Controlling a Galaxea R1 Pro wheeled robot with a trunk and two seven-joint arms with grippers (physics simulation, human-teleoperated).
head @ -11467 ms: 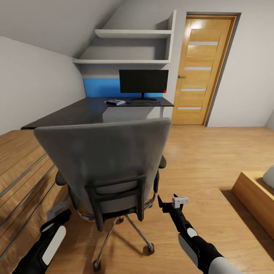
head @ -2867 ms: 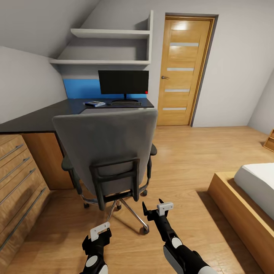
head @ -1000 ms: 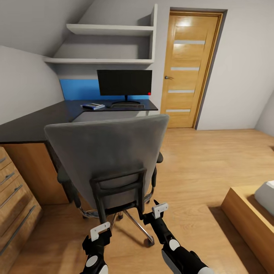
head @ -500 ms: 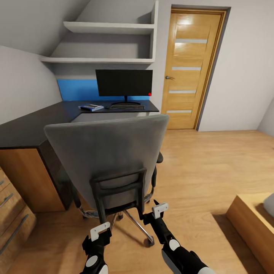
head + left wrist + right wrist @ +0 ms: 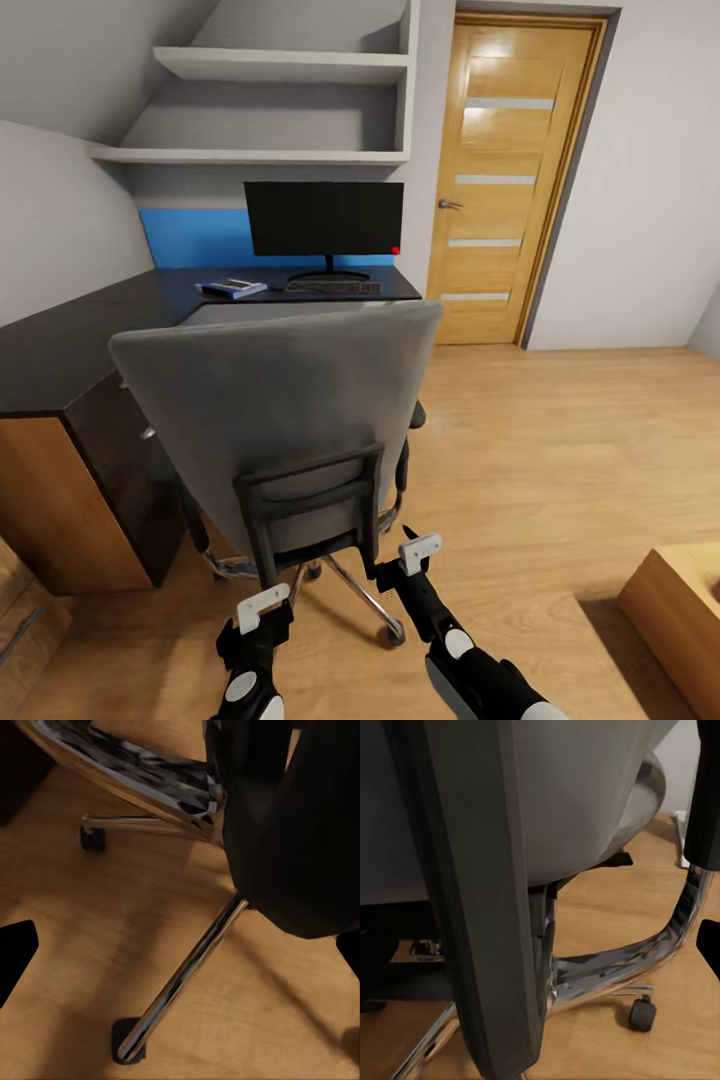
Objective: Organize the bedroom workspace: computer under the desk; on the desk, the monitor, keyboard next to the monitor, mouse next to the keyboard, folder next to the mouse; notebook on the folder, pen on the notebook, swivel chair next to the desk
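— Anything new over the last half second?

— Mostly a drift of the whole head view, so read as camera travel with the base. Same framing of the swivel chair [image 5: 290, 420], though: back to the camera, just ahead of both arms, now close beside the near end of the surface [image 5: 60, 340], with its left edge overlapping the drawer unit [image 5: 120, 450].

— Claws?

— Left claw [image 5: 258, 618] wide and holding nothing, low behind the chrome base. Right claw [image 5: 400, 558] likewise spread and empty, just behind the backrest frame. Cannot tell about contact with the chair.

— Meaning for the task?

— Probably the last step, parking the chair by the surface. Farther off: monitor [image 5: 323, 218] upright, keyboard [image 5: 333, 287] just in front of it, blue folder [image 5: 230, 288] to its left with something on top. Too small to make out the mouse or pen.
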